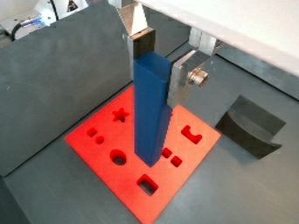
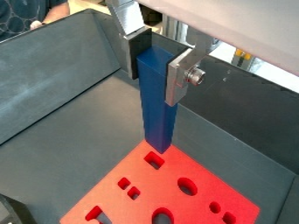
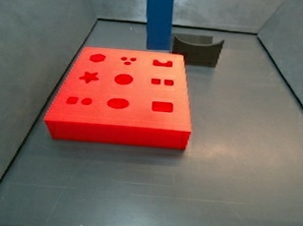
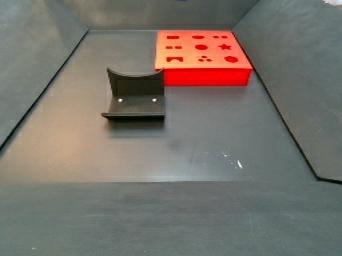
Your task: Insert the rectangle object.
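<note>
My gripper (image 1: 160, 70) is shut on the upper end of the rectangle object (image 1: 152, 114), a tall blue bar that hangs upright between the silver fingers; both wrist views show this grip (image 2: 159, 72). The bar (image 2: 158, 114) is held above the flat red block (image 1: 87, 147) with shaped holes, clear of its top. In a wrist view its lower end is just short of a rectangular hole (image 2: 152, 159). In a side view only the bar (image 3: 159, 17) shows, over the far edge of the red block (image 3: 136, 93); the gripper is cut off there.
A small dark grey curved-top block (image 3: 199, 48) stands on the floor beside the red block, apart from it (image 4: 134, 95). Grey walls close in the bin on all sides. The red block (image 4: 201, 72) lies near the left wall in that side view.
</note>
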